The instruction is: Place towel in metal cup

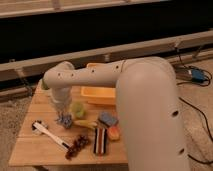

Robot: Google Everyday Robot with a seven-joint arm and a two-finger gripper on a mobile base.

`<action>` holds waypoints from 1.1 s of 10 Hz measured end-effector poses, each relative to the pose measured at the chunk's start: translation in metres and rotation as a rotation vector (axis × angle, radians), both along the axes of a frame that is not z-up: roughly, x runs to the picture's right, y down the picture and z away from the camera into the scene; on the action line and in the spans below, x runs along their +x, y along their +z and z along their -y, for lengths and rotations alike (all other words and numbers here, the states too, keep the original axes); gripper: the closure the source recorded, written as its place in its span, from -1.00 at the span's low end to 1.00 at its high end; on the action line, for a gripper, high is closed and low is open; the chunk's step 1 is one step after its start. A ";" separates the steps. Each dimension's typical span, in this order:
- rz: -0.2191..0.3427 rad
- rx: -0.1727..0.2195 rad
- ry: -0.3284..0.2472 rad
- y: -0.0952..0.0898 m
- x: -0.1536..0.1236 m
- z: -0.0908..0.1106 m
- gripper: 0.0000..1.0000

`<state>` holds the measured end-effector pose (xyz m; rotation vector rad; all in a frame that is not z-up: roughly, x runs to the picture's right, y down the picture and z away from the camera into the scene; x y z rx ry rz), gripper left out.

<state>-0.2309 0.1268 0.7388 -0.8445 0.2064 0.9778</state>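
My gripper [62, 109] hangs at the end of the big white arm over the left part of the wooden table [30, 150]. Directly under it, a small blue-grey crumpled towel [64, 120] lies on or just above the table top. I cannot tell whether the gripper holds the towel. I cannot make out a metal cup; it may be hidden behind the gripper and wrist.
A green round object [78, 109] sits right of the gripper. A yellow tray [98, 94] is behind it. A banana [87, 124], blue sponge [106, 118], orange item [114, 132], dark striped packet [100, 141], grapes [76, 145] and a white brush [47, 132] lie nearby.
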 end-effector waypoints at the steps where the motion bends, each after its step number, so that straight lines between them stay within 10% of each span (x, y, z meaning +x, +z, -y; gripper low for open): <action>1: -0.006 0.000 -0.001 0.004 0.002 -0.001 -0.60; 5: -0.011 0.006 0.001 0.012 0.012 -0.004 -0.60; 11: -0.029 0.126 0.085 -0.031 0.039 0.064 -0.60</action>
